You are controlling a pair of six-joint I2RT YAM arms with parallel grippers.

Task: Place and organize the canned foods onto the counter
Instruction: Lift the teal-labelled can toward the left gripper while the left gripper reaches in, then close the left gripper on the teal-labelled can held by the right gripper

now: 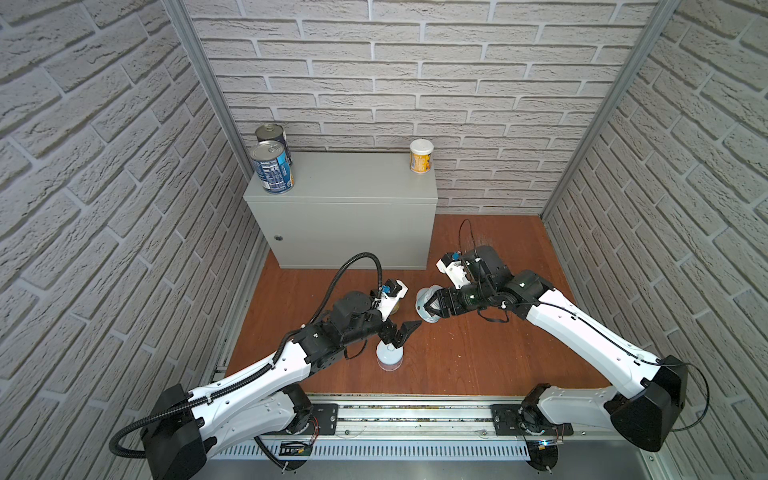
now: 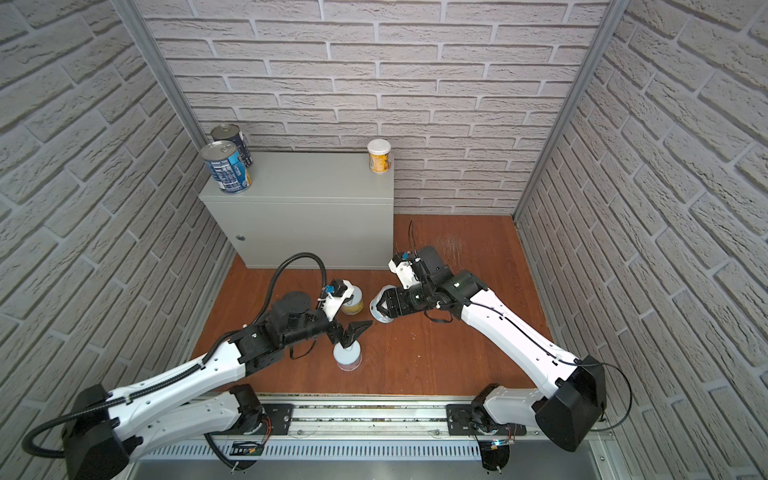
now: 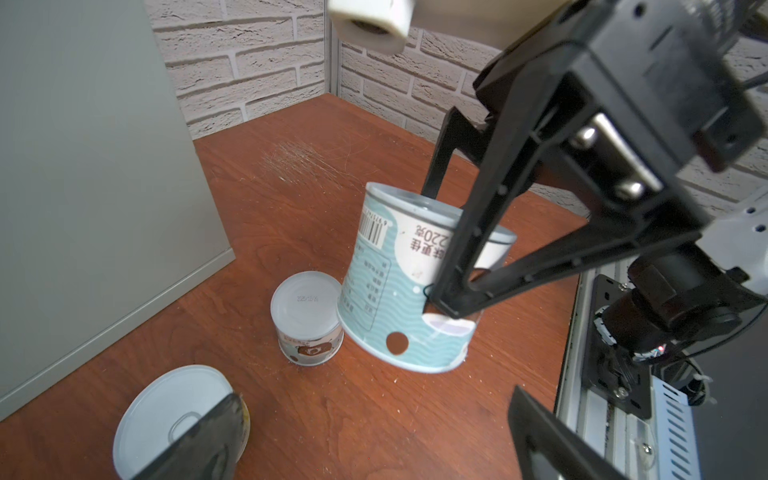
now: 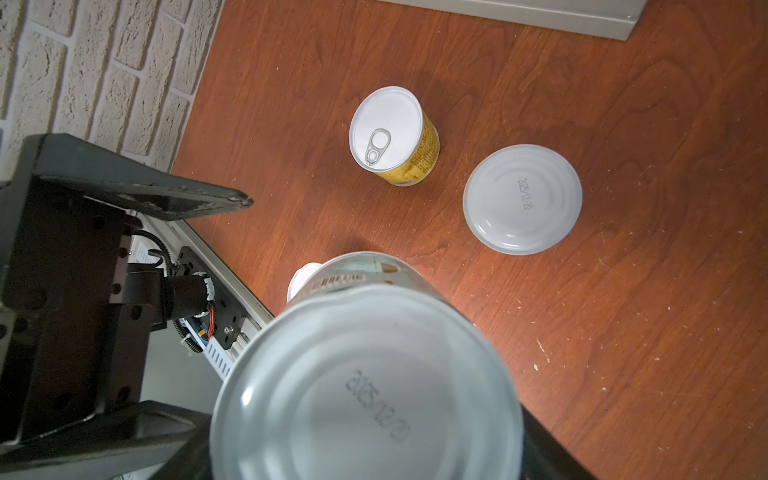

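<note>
Two blue-labelled cans (image 1: pixel 272 168) (image 2: pixel 227 168) and one yellow can (image 1: pixel 422 157) stand on the grey counter (image 1: pixel 353 178) (image 2: pixel 307 178). My right gripper (image 1: pixel 432 307) (image 3: pixel 432 249) is shut on a teal-and-white can (image 3: pixel 386 291) (image 4: pixel 365 382), held tilted well above the floor. My left gripper (image 1: pixel 405 332) (image 3: pixel 374 411) hangs open with nothing between its fingers, above a white-lidded can (image 1: pixel 390 353) (image 2: pixel 347 357). On the floor, a yellow can (image 4: pixel 395 137) (image 2: pixel 353 305) and a short brown-labelled can (image 3: pixel 307 320) (image 4: pixel 521 199) stand near the held one.
The reddish wooden floor (image 1: pixel 478 353) is closed in by brick-patterned walls on three sides. The arms' metal rail (image 1: pixel 415 419) runs along the front edge. The counter's front face (image 3: pixel 83 166) rises close behind the floor cans.
</note>
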